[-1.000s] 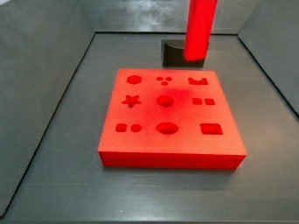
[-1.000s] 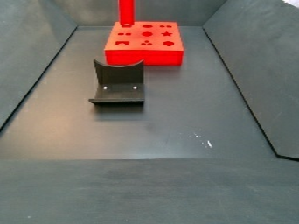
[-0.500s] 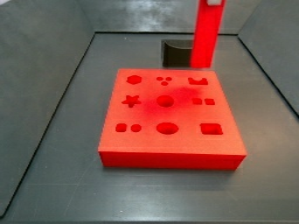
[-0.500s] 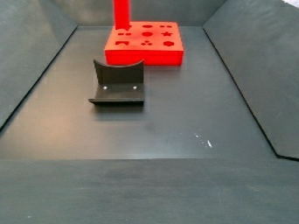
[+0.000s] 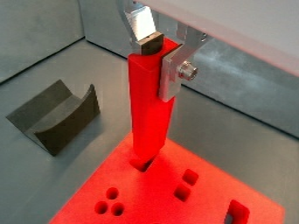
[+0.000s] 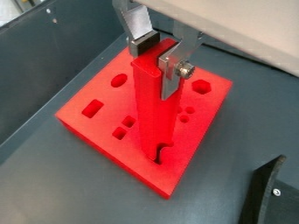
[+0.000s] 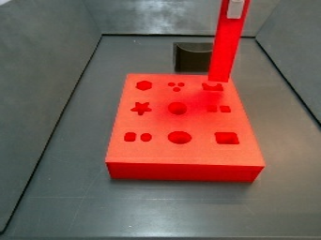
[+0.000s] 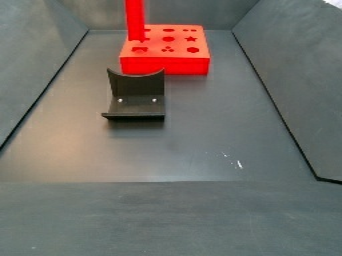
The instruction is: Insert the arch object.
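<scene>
In a wrist view, the pincer (image 5: 156,54) is clamped on the top of the arch object (image 5: 149,114), a long, straight red bar held upright; one silver finger (image 5: 170,73) presses flat against its side and a dark pad shows at its upper end. The bar's lower end meets the red board (image 5: 176,197) at a cutout near the board's edge, and how far it reaches into that cutout cannot be told. A dark grey block (image 5: 55,116) with a curved notch sits on the surface (image 5: 233,118) beside the board, apart from it. In a wrist view from the opposite side, the pincer (image 6: 159,50) again grips the bar (image 6: 151,109), whose foot stands at a notched opening close to the board's (image 6: 100,109) near edge; a dark piece (image 6: 268,192) shows at the frame's corner. In a side view, the bar (image 7: 224,45) rises vertically from the far right area of the board (image 7: 182,141), over an arch-shaped hole, with the grey block (image 7: 191,55) behind it; a silver fingertip of the pincer shows on the bar at the top of the frame. In a side view from farther off, the bar (image 8: 135,20) stands at the left end of the distant board (image 8: 167,50), and the grey block (image 8: 134,96) rests nearer on the dark surface (image 8: 174,190).
</scene>
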Controlling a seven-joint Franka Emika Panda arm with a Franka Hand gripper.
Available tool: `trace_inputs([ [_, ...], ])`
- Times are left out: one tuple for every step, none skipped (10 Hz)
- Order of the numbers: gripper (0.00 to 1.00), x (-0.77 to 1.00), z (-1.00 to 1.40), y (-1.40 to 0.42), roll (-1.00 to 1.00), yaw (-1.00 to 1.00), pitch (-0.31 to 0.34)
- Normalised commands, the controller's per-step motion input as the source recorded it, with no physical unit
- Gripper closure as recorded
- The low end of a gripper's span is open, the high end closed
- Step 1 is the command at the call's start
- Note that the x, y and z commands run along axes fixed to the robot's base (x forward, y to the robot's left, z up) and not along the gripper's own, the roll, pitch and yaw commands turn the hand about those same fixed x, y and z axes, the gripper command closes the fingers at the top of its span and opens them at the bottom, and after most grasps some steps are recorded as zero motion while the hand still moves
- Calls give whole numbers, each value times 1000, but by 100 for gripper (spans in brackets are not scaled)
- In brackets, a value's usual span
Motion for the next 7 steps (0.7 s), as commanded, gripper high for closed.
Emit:
trace_inputs([
  [100,240,17,17,39,-160,500],
  [100,337,154,0,43,-63,500],
  [100,0,-37,0,0,0,0],
  [100,3,-294,-49,1,200,-77],
  [100,0,-240,0,0,406,-147],
  [100,-131,-171,0,0,423,-177],
  [100,-206,-9,0,0,323,-190],
])
